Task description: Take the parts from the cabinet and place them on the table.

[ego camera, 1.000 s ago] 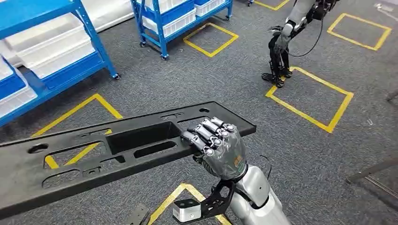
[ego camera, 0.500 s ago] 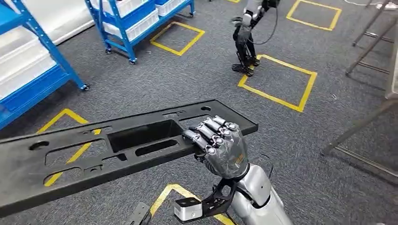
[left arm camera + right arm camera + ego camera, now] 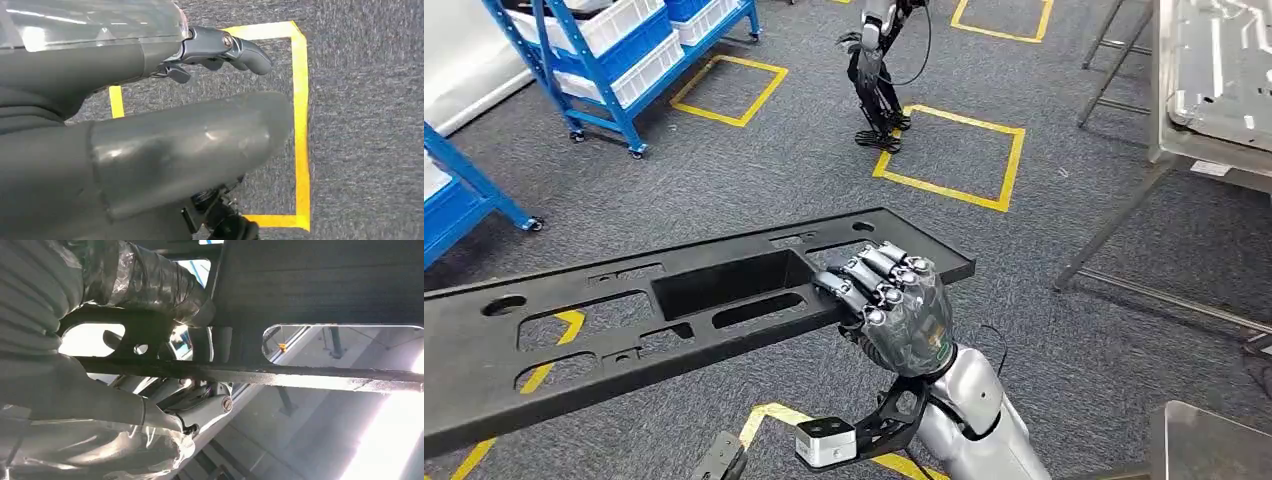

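Note:
A long black plastic part (image 3: pixel 624 330) with several cut-outs and a deep rectangular pocket lies level across the head view, high above the floor. My right hand (image 3: pixel 894 312) grips its near edge close to the right end, fingers curled over the top. In the right wrist view the part's underside (image 3: pixel 320 285) runs across above the wrapped fingers (image 3: pixel 135 280) of my right hand (image 3: pixel 125 355). The part's left end runs off the picture. In the left wrist view my left hand (image 3: pixel 165 120) hangs over the carpet, thumb and a finger (image 3: pixel 240 50) apart with nothing between them.
A metal table (image 3: pixel 1169 150) carrying a grey sheet stands at the upper right on thin legs. Another metal surface (image 3: pixel 1214 440) sits at the lower right corner. Blue racks with white bins (image 3: pixel 614 50) stand far left, another robot (image 3: pixel 876 70) further back. Yellow tape squares (image 3: pixel 954 150) mark the grey carpet.
The whole picture has shifted left: the camera has turned right, bringing the metal table into view. My right hand keeps the same grip on the black part.

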Motion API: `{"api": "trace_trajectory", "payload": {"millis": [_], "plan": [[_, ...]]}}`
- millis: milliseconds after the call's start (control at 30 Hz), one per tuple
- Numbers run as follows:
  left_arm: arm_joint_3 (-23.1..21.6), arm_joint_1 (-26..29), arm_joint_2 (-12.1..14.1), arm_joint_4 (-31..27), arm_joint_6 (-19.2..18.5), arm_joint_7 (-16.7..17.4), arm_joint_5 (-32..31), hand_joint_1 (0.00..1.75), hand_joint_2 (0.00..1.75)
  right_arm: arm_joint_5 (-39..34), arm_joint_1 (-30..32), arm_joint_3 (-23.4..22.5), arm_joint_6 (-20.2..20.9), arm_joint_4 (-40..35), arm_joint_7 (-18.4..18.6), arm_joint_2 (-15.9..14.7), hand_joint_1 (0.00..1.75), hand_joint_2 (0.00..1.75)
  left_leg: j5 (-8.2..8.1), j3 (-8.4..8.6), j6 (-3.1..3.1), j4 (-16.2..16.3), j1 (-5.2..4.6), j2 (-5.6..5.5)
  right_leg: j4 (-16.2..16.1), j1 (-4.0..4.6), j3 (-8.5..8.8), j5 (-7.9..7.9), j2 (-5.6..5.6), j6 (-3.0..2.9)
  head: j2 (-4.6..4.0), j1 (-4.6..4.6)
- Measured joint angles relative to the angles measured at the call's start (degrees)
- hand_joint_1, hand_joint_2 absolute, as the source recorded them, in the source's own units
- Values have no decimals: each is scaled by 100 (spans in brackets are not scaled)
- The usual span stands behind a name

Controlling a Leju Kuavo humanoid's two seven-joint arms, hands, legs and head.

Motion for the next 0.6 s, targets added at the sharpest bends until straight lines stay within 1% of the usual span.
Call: {"api": "trace_trajectory", "payload": {"millis": [33, 100, 133, 167, 200, 233, 267, 300, 333, 367, 400, 433, 467, 500, 533, 567, 600], "plan": [[0, -10, -5, 0, 0, 2, -2, 0, 0, 0, 12, 0, 0, -5, -4, -5, 175, 175, 30, 30, 10, -19, -29, 83, 57, 19, -40, -66, -240, -9, 0, 2], [0, -10, -5, 0, 0, 2, -2, 0, 0, 0, 12, 0, 0, -5, -4, -5, 175, 175, 30, 30, 10, -19, -29, 83, 57, 19, -40, -66, -240, -9, 0, 2], [0, -10, -5, 0, 0, 0, -2, 0, 0, 0, 9, 0, 0, -7, -2, -5, 175, 175, 34, 33, 16, -34, -29, 85, 70, 30, -49, -82, -285, -6, 0, 2], [0, -10, -5, 0, 0, -2, -2, 0, 0, -2, 1, 0, -2, -13, -2, -9, 175, 175, 42, 39, 29, -62, -27, 93, 128, 43, -67, -134, -394, -5, 0, 9], [0, -12, -5, 0, 0, -7, -2, 0, 0, -4, -17, 0, 0, -13, -2, -13, 175, 175, 59, 40, 64, -75, -42, 193, 500, 44, -242, -394, -659, 9, 0, 11], [0, 0, -5, 0, 0, -7, 0, 0, 0, -4, -20, 2, 0, -13, 0, -15, 175, 175, 55, 32, 66, -73, -58, 273, 915, 35, -429, -607, -766, 24, 0, 18], [4, 32, 4, 0, 0, -4, 18, 0, 0, -7, -2, 0, 0, -13, 7, -37, 175, 175, 40, 16, 72, -56, -68, 520, 1562, -5, -708, -782, -866, 64, 0, 13], [4, 29, 4, 0, 0, -4, 18, 0, 0, -4, -1, 0, 0, -13, 7, -46, 175, 175, 33, 14, 63, -46, -65, 590, 1381, -24, -597, -641, -887, 79, 0, 15], [4, 27, 0, 0, 0, -7, 29, 0, 0, -4, -1, 0, 0, -13, 7, -48, 175, 175, 16, 16, 49, -31, -62, 661, 977, -37, -356, -424, -932, 90, 0, 15], [4, 25, -3, 0, -2, -9, 35, 0, 0, -2, -2, 0, 0, -13, 7, -48, 175, 175, -9, 20, 28, -4, -57, 719, 456, -40, -49, -205, -1049, 93, 0, 13], [4, 23, -3, 0, -2, -15, 35, 0, 0, 4, -5, 0, 0, -22, 7, -48, 175, 175, -42, 24, -11, 39, -69, 768, 21, -25, 180, -163, -1326, 83, 0, 16], [4, 24, -3, 0, 0, -17, 35, 0, 0, 13, -8, 2, 0, -22, 7, -46, 175, 175, -80, 5, -62, 88, -117, 800, -11, 35, 191, -185, -1379, 23, 0, 11], [4, 30, 0, 0, 0, -26, 35, 0, 0, 15, -10, 0, 0, -22, 13, -46, 175, 175, -83, 13, -81, 81, -105, 834, 6, 22, 181, -184, -1278, -15, 0, 13], [4, 28, 0, 0, 2, -35, 35, 0, 0, 17, -3, 0, 0, -22, 17, -48, 175, 175, -94, 24, -102, 91, -113, 898, 2, 34, 165, -184, -1232, -31, 0, 11], [4, 24, -3, 0, 0, -42, 35, 0, 0, 22, -2, 0, 0, -22, 17, -50, 175, 175, -86, 41, -134, 76, -98, 961, 7, 53, 150, -180, -1162, -65, 0, 15], [4, 16, -5, 0, 0, -52, 35, 0, 0, 28, -4, -2, 0, -33, 20, -50, 175, 175, -116, 52, -173, 83, -87, 984, -27, 27, 159, -152, -1092, -109, 0, 9], [4, 9, -5, 0, 0, -55, 35, 0, 0, 44, 0, -2, 0, -51, 18, -53, 175, 175, -233, 21, -213, 186, -57, 730, -45, 2, 172, -132, -1035, -141, 0, 13]]}}
